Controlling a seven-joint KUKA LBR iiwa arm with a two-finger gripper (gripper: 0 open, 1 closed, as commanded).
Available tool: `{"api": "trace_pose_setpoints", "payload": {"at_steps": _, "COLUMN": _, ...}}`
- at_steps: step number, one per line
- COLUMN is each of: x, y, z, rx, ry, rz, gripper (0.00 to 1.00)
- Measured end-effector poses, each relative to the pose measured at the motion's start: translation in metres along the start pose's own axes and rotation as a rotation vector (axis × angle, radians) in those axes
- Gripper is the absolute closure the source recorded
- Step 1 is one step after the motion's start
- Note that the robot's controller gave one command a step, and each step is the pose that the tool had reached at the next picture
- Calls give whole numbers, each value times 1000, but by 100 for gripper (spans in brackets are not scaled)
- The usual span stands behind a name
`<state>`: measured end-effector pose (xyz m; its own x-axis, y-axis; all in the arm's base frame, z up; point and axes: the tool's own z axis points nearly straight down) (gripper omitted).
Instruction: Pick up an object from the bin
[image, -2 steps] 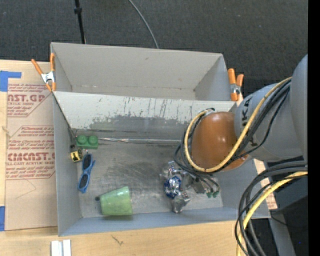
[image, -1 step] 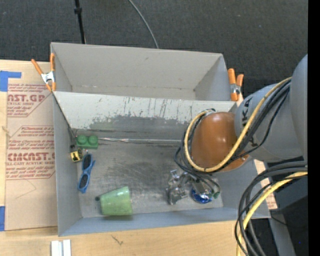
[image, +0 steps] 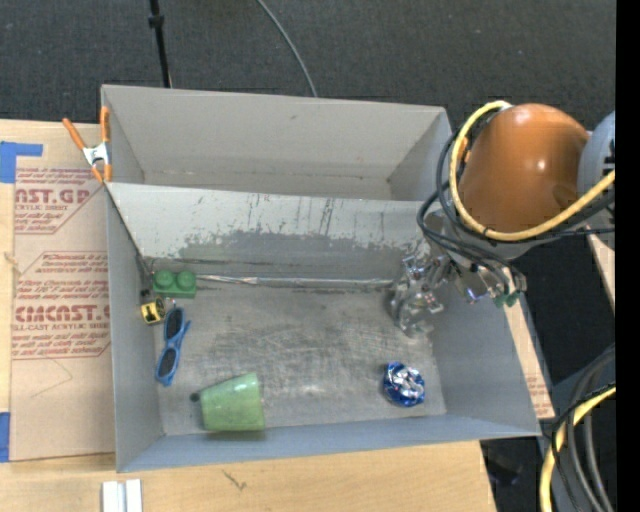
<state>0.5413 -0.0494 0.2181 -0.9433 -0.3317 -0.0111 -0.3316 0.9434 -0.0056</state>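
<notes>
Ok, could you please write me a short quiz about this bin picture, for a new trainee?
1. True or false: the green cup stands upright against the back wall of the bin.
2. Which thing lies nearest to the gripper? A) the blue sunglasses B) the blue and white crumpled ball C) the green toy brick
3. Fill in: the sunglasses lie in front of the green toy brick, along the bin's ____ side in this view.

Key: 1 false, the cup lies on its side near the front edge. 2 B. 3 left.
</notes>
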Motion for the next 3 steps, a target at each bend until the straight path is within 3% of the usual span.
{"api": "trace_pose_setpoints", "payload": {"at_steps": 1, "x": 14, "y": 16, "z": 95, "rx": -7, "ry": 16, "rz": 218, "gripper": 100}}
{"api": "trace_pose_setpoints", "payload": {"at_steps": 2, "x": 12, "y": 15, "z": 93, "rx": -6, "ry": 11, "rz": 219, "gripper": 0}}
{"api": "trace_pose_setpoints", "payload": {"at_steps": 3, "x": 72, "y": -33, "z": 103, "rx": -4, "ry": 15, "rz": 120, "gripper": 0}}
